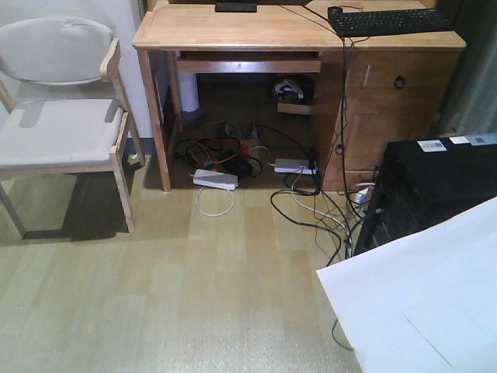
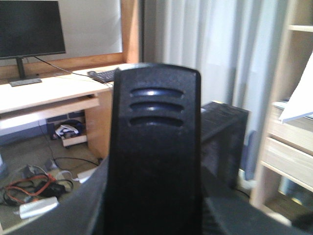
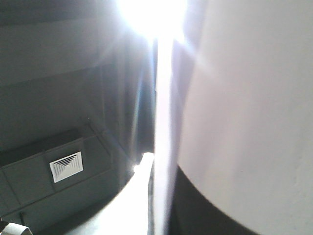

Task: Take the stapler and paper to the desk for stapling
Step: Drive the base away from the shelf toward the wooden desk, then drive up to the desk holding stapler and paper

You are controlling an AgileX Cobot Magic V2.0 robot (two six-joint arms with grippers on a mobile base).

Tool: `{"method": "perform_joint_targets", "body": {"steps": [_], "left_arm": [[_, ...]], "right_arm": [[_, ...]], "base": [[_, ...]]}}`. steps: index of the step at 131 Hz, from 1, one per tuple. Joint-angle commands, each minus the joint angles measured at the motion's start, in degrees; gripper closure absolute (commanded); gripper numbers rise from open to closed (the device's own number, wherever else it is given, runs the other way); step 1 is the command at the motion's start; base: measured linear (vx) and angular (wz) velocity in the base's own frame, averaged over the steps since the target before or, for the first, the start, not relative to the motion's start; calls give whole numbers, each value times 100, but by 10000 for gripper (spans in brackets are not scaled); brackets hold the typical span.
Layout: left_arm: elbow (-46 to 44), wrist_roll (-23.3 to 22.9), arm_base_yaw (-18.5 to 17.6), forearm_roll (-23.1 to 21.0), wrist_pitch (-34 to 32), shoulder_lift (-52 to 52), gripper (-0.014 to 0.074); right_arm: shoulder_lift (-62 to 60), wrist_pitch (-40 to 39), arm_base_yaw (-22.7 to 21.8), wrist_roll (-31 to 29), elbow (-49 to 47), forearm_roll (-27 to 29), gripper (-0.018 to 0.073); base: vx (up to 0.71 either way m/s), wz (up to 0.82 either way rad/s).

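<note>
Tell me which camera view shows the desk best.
The exterior front-facing view: it shows the desk almost whole, with its top, keyboard tray and drawers. The left wrist view shows only part of its top and tray, off to the left. The right wrist view shows nothing of it.

Front and left wrist views both face the desk (image 1: pixel 233 31).
</note>
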Motion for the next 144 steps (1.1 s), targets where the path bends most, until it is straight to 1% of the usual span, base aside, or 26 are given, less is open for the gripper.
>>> {"method": "perform_joint_targets", "body": {"steps": [1,144], "left_arm": [[-168,4,1,-57,-697,86,603],[-168,4,1,-57,-697,86,603]], "right_arm": [[74,-250,-38,-36,-146,27,566],[74,-256,-38,-36,-146,27,566]], "base": [[33,2],[37,1]]}}
